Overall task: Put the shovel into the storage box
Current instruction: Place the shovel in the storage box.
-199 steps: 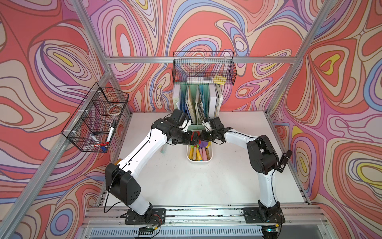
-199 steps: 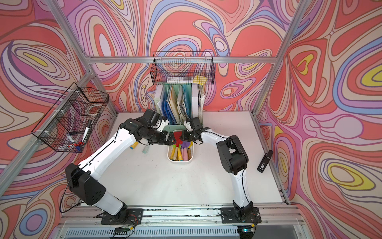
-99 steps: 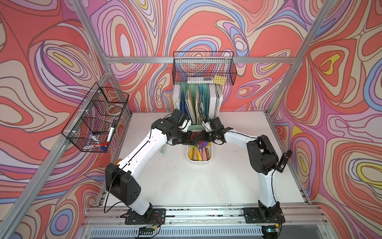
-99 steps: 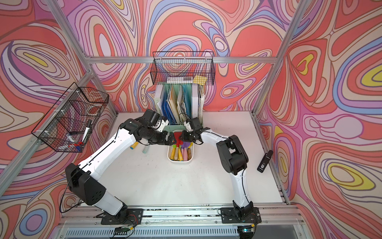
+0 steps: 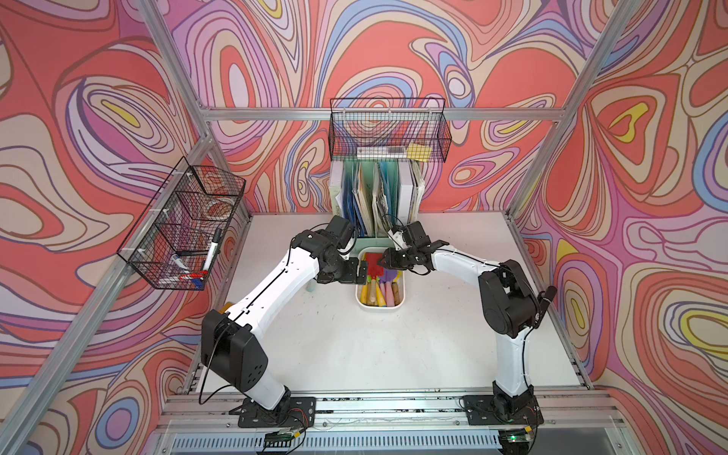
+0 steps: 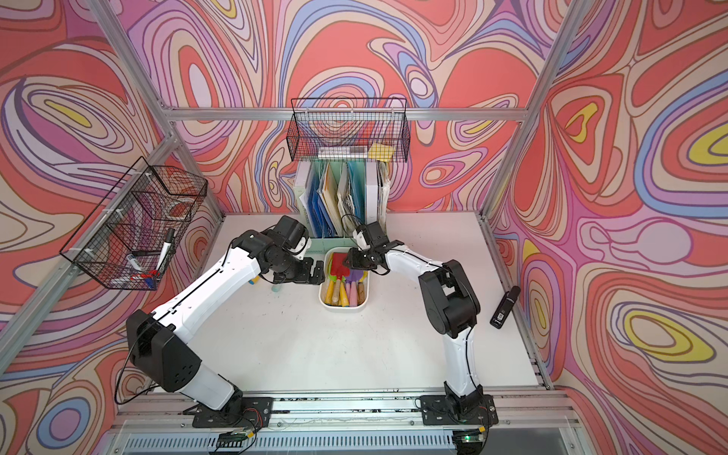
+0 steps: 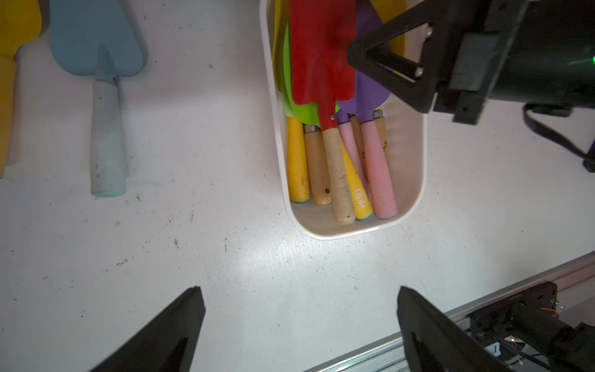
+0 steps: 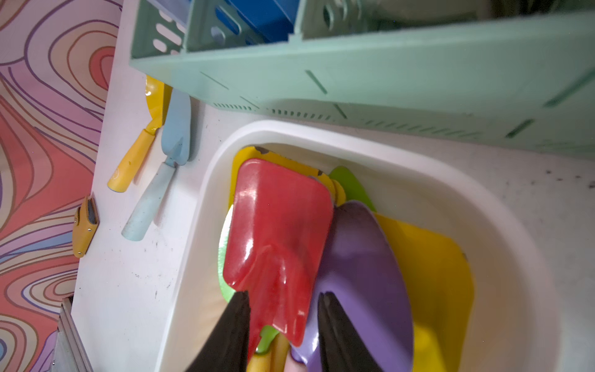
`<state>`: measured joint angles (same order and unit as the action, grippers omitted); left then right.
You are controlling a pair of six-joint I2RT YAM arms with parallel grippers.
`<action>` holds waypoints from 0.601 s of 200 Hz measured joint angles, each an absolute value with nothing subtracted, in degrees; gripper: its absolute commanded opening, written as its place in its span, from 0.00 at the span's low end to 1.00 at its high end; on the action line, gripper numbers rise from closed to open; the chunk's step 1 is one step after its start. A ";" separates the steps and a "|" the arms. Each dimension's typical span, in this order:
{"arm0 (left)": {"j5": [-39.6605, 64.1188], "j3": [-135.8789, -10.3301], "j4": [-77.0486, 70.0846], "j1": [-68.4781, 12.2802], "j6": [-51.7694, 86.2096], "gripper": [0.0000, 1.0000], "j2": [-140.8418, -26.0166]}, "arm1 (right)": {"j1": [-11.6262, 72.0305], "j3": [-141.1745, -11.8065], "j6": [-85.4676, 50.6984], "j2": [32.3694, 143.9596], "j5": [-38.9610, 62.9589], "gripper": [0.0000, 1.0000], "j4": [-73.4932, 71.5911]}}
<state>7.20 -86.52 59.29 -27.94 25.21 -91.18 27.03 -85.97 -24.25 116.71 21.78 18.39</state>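
Right gripper [image 8: 283, 294] sits low over the box [image 8: 212, 193], jaws part-way apart, one finger on each side of the red shovel's [image 8: 277, 225] neck. It doesn't look clamped; the shovel seems to rest on its own. The shovel lies directly under that gripper, on top of the pile of other shovels inside the box, blade toward the gripper and handle pointing away.

Left gripper [image 7: 299, 290] is spread wide and empty, hovering above bare worktop [image 7: 193, 225] with the box just ahead of it.

Blue shovel [image 7: 108, 145] and yellow shovel [image 8: 135, 161] lie flat on the worktop outside the box, beside the left gripper and well away from the right one.

Handling, my guess: light, rigid, no flex. The glossy painted blade is probably slippery and too wide to pinch. The matte handle or narrow neck is the better hold, since it fits between the jaws. Lying flat means a low pinch, with fingers scraping the shovels beneath.
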 measured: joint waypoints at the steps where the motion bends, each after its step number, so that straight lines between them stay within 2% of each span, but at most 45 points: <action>1: 7.16 -86.48 59.31 -27.90 25.28 0.99 -91.18 | 27.03 -85.97 -24.25 116.62 21.78 0.37 18.41; 48: 5.02 -82.35 59.18 -22.50 26.44 0.99 -92.44 | 27.03 -85.97 -22.98 111.83 20.45 0.37 21.23; 120: 2.74 -82.17 58.74 -14.87 23.99 0.92 -103.35 | 27.03 -84.60 -20.58 102.83 17.39 0.36 25.43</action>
<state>2.74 -82.17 58.74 -14.87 23.99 -103.35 27.03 -84.60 -20.58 102.83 17.39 25.43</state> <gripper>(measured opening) 0.938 0.361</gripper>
